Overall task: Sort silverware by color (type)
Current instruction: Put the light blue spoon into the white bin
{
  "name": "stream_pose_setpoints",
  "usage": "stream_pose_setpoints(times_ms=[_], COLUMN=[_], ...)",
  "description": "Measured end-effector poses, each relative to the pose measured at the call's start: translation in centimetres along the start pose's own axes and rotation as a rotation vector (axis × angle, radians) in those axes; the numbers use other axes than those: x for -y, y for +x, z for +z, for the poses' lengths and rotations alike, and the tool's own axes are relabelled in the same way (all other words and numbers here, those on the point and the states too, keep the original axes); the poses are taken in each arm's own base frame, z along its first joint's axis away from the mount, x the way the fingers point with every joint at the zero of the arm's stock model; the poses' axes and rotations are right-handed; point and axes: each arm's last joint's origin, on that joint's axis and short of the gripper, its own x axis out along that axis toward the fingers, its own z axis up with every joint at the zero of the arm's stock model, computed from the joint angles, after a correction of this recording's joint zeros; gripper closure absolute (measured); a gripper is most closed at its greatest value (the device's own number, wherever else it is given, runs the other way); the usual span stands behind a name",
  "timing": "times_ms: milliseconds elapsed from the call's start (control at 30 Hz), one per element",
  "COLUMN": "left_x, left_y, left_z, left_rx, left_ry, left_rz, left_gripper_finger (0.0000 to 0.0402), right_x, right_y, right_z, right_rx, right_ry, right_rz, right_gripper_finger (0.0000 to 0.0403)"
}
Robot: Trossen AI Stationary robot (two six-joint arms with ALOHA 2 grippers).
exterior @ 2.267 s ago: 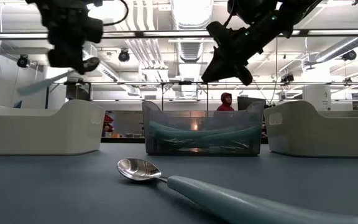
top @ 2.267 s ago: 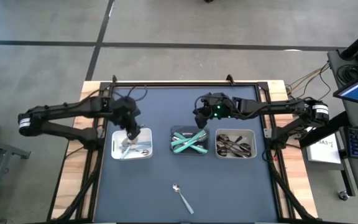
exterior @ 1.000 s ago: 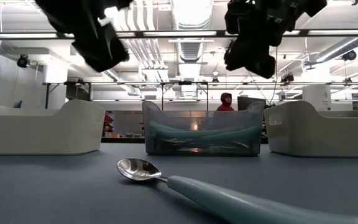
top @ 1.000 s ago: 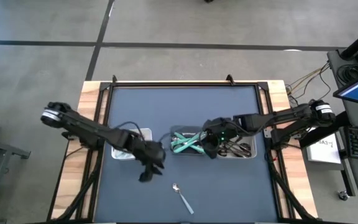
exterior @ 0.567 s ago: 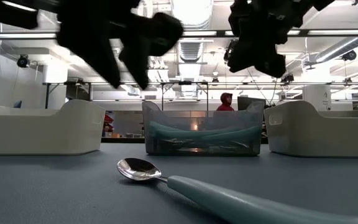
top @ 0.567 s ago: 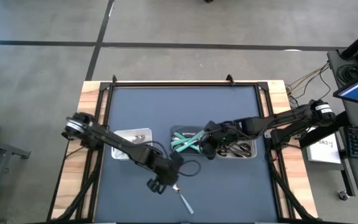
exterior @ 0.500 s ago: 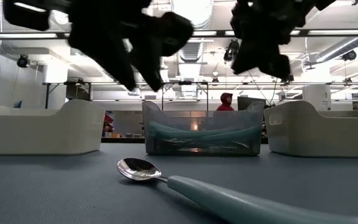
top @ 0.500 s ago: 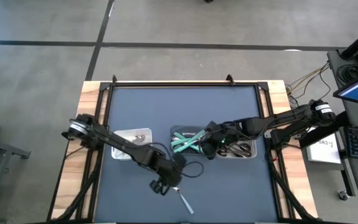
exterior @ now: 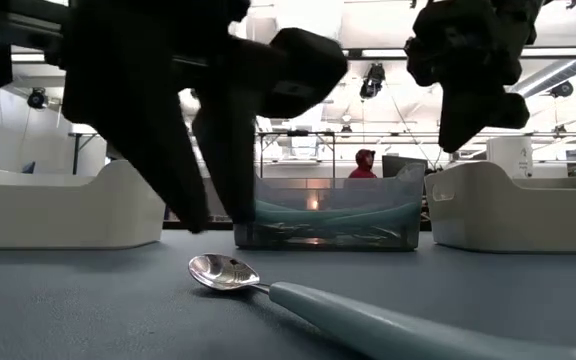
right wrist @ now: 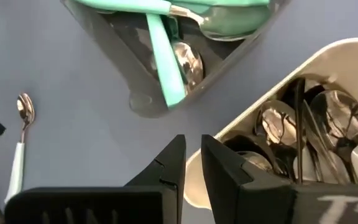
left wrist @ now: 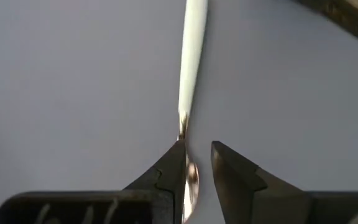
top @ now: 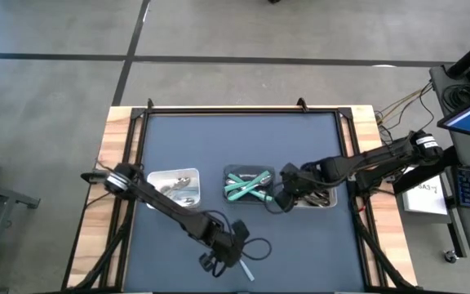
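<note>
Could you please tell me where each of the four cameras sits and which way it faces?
High view: above the table, looking straight down; both dark arms show, left hand by the teal-handled spoon.
Low view: table-top height, looking level across at the same spoon; both hands hang from above.
Left wrist view: on the left arm, looking down at the spoon past its own fingers.
Right wrist view: on the right arm, over the clear tray and white tray; its fingers show.
All four share the spoon.

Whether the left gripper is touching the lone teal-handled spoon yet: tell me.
Cannot tell. In the left wrist view the left gripper straddles the teal-handled spoon at its bowl end, one finger overlapping it, but no contact or gap shows plainly.
</note>
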Motion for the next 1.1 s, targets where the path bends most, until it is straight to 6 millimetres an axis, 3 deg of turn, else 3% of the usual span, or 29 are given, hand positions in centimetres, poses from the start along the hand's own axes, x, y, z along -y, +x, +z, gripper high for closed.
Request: stream_pose_setpoints(times_ms=[467,733,867,1100], left_x=[-0.5,-0.4,-0.3,-0.6], left_y=[3.9,3.9,3.7,1.3], left_z=[0.3,-0.7,-1.0,-0.4], left_rx=[-0.002,-0.114,-0.153,-0.167], left_ry=[-0.067,-0.262,-0.397,-0.407], left_rz=[0.004,-0.001,-0.001,0.005], left_gripper_finger=[0.034,0.0391,0.0397,0.04], right_x=[-0.7,-0.8,-0.8,-0.9], right_y=[-0.1,-0.1,-0.1,-0.1], right_z=[-1.3,-1.4,-1.4,-1.5], right_rx=[-0.025,-0.026,-0.028,-0.032], right_ry=[-0.045,-0.084,-0.107,-0.132], right_rz=[0.011,0.012,0.014,0.016], right_gripper_finger=[0.036,0.036,0.036,0.036])
